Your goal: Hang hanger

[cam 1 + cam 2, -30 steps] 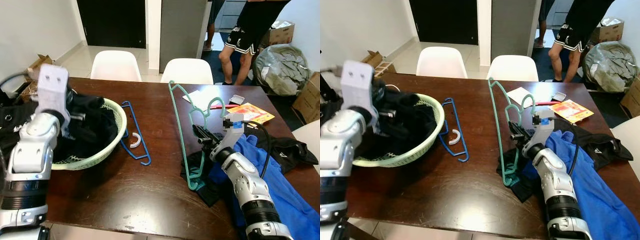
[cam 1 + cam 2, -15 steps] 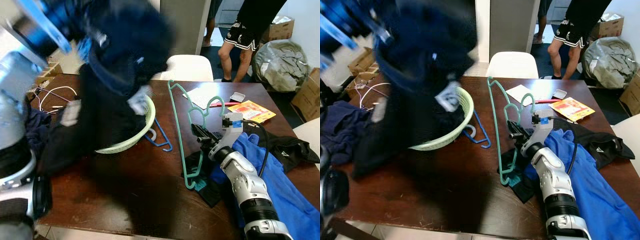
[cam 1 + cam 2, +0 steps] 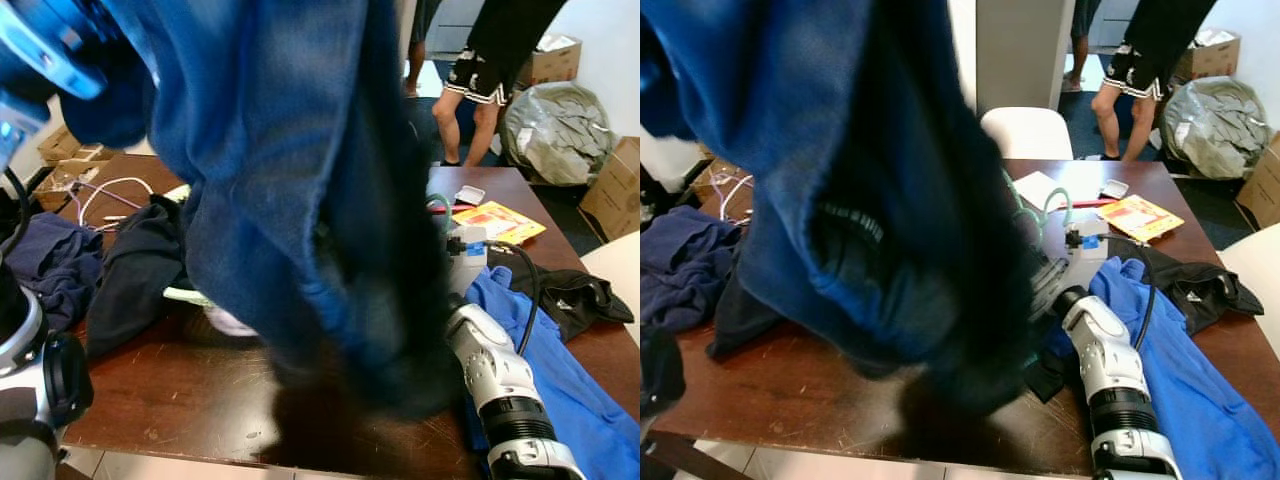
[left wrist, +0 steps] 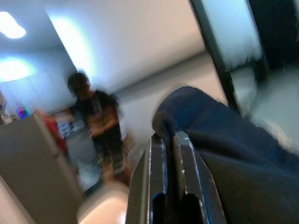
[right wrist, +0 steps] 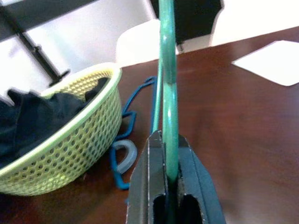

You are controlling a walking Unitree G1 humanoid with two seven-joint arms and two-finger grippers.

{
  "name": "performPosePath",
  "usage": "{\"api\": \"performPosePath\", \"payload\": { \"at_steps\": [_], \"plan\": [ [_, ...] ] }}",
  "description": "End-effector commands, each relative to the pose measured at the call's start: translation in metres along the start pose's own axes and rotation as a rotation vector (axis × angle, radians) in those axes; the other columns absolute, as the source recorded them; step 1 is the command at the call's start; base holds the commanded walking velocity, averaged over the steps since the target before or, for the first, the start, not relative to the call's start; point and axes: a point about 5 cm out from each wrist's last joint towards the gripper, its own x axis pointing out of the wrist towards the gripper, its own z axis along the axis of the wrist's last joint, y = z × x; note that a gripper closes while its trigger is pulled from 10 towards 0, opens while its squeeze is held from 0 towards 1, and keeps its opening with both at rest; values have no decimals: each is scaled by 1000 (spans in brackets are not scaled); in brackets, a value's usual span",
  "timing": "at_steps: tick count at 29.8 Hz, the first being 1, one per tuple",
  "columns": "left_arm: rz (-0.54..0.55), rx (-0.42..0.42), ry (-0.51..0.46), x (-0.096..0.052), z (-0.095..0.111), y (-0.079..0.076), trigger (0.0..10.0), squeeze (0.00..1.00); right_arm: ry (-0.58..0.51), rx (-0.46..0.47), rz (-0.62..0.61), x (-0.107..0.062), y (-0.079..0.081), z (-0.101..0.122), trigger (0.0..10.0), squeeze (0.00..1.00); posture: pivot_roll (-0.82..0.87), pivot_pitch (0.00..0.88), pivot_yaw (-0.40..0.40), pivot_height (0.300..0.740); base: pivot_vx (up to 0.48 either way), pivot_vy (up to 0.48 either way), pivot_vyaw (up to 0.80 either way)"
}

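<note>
A big dark blue garment [image 3: 300, 180] hangs close before the head camera and hides most of the table. In the left wrist view my left gripper [image 4: 169, 136] is raised high and shut on a fold of this garment [image 4: 224, 140]. In the right wrist view my right gripper [image 5: 169, 136] is shut on the thin bar of the green hanger [image 5: 167, 70], which stands up from the brown table [image 5: 243, 121]. A bit of the green hanger [image 3: 1025, 215] peeks past the garment, above my right arm [image 3: 490, 360].
A yellow-green basket [image 5: 70, 135] holding dark cloth and a blue hanger [image 5: 135, 121] lie beyond the right gripper. Blue cloth [image 3: 560, 360] and a black garment [image 3: 570, 295] cover the table's right side. Dark clothes [image 3: 50, 260] lie at the left. A person [image 3: 490, 60] stands behind the table.
My left arm has lifted the dark garment out of the basket and up before the camera, so it now covers the view. The right gripper has kept hold of the green hanger.
</note>
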Motion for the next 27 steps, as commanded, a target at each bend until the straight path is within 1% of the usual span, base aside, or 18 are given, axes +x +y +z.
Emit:
{"api": "performPosePath", "payload": {
  "at_steps": [1,2,3,4,5,6,7,9,10,11,13,14,16,19,23,24,25,27],
  "plan": [
    [-104,10,107,1,-15,-12,1961,0,25,12,-32,-4,-5,-7,10000,0,40,5,25,740,0,0,0],
    [-142,21,298,-9,-46,-20,3412,0,24,13,-40,-4,-6,-6,10000,0,41,8,23,740,0,0,0],
    [-162,30,411,-17,-63,-24,3412,0,23,14,-43,-4,-7,-6,10000,0,41,8,23,740,0,0,0],
    [-153,47,555,-28,-89,-25,6745,0,25,14,-47,-4,-8,-6,10000,0,46,11,19,740,0,0,0],
    [-153,47,555,-28,-89,-25,6745,0,25,14,-47,-4,-8,-6,10000,0,46,11,19,740,0,0,0],
    [-154,60,649,-37,-105,-27,6745,0,26,14,-49,-4,-8,-5,10000,0,46,11,19,740,0,0,0],
    [-152,67,691,-41,-112,-28,10000,0,26,15,-50,-4,-8,-5,10000,0,46,12,19,740,0,0,0],
    [-152,67,691,-41,-112,-28,10000,0,26,15,-50,-4,-8,-5,10000,0,46,12,19,740,0,0,0],
    [-150,75,756,-47,-125,-30,10000,0,28,14,-50,-3,-8,-5,10000,0,45,13,19,740,0,0,0],
    [-171,69,803,-52,-134,-37,10000,0,30,14,-52,-3,-9,-5,10000,0,44,14,15,740,0,0,0],
    [-171,69,803,-52,-134,-37,10000,0,30,14,-52,-3,-9,-5,10000,0,44,14,15,740,0,0,0],
    [-204,44,824,-56,-141,-49,10000,0,33,12,-55,-3,-9,-5,10000,0,42,16,12,740,0,0,0],
    [-215,42,823,-56,-140,-51,10000,0,35,12,-57,-3,-9,-5,10000,0,44,16,10,740,0,0,0],
    [-220,66,851,-61,-139,-48,10000,0,38,12,-60,-3,-10,-5,10000,0,44,18,10,740,0,0,0],
    [-220,77,867,-64,-139,-46,10000,0,39,12,-61,-3,-10,-5,10000,0,44,18,10,740,0,0,0],
    [-195,114,856,-65,-135,-39,10000,0,43,13,-67,-2,-11,-5,10000,0,46,18,8,740,0,0,0],
    [-195,114,856,-65,-135,-39,10000,0,43,13,-67,-2,-11,-5,10000,0,46,18,8,740,0,0,0],
    [-103,202,765,-54,-126,-25,10000,0,29,30,-93,-1,-15,-2,10000,0,47,17,7,740,0,0,0]
  ]
}}
